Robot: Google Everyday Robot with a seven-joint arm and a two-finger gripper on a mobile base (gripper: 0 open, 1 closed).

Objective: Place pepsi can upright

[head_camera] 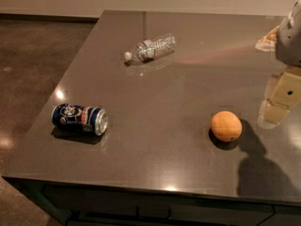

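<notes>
My claw (pixel 278 102), open or closed I cannot tell, hangs at the far right of the glossy grey table (pixel 160 145). The dark blue aluminium pepsi can (pixel 80 119) lies sideways near the front-left corner, where a clumsy nudge could roll it off.

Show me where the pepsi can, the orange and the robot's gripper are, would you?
pepsi can (pixel 79 119): camera view, lying at the left, point on the middle of its blue side.
orange (pixel 226 125): camera view, point on the middle of its peel.
gripper (pixel 274 113): camera view, at the right edge, point on its pale lower end.
</notes>
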